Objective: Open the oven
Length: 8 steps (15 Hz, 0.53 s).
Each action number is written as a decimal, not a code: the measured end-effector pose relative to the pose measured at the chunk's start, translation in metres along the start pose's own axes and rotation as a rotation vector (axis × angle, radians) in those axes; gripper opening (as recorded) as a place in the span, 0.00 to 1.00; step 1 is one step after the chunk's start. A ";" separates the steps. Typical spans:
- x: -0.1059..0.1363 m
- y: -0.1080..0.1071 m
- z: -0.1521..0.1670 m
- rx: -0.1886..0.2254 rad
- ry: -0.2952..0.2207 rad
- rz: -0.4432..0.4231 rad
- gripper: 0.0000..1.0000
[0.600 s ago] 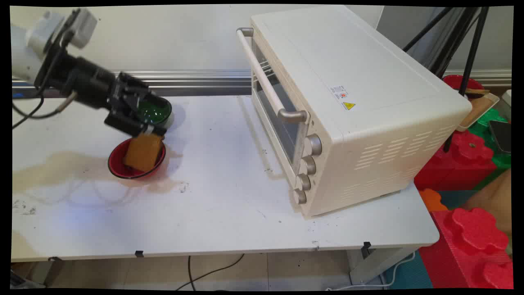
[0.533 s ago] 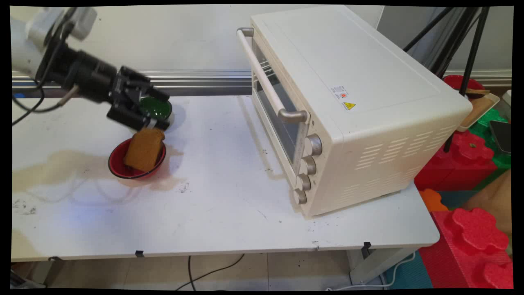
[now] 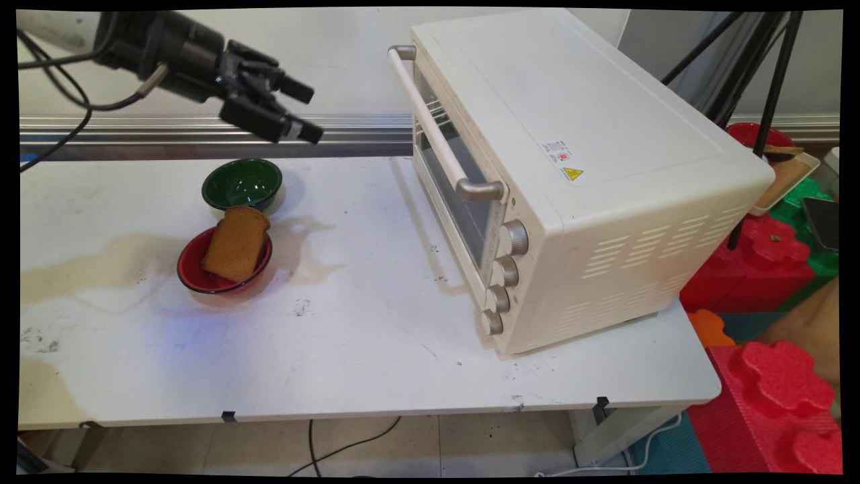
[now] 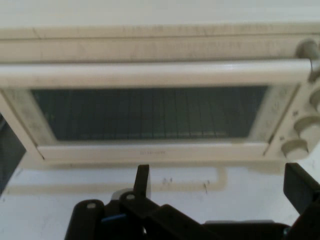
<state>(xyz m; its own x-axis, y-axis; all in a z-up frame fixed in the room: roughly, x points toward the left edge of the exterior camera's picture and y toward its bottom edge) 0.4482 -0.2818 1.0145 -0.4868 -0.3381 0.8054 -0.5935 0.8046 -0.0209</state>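
Toast sits propped in a red bowl, one brown slice with a darker crust, its rounded top leaning over the bowl's rim at 1 o'clock. Green bowl stands just beside the red one at 12 o'clock, its near edge at the slice's top. Gripper hangs high above the table, well clear of both bowls, fingers spread wide and holding nothing. It faces the cream toaster oven at 3 o'clock; the hand view shows the oven's glass door, long handle and knobs.
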 end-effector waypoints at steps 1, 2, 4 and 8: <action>0.006 -0.001 0.003 0.003 0.007 -0.004 1.00; 0.010 -0.001 0.005 0.006 0.012 -0.007 1.00; 0.025 -0.002 0.015 0.010 0.026 -0.013 1.00; 0.047 -0.003 0.032 0.011 0.042 -0.013 1.00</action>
<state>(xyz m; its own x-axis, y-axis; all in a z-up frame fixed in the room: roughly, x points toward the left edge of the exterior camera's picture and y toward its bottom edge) 0.4069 -0.3157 1.0333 -0.4517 -0.3281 0.8297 -0.6067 0.7948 -0.0160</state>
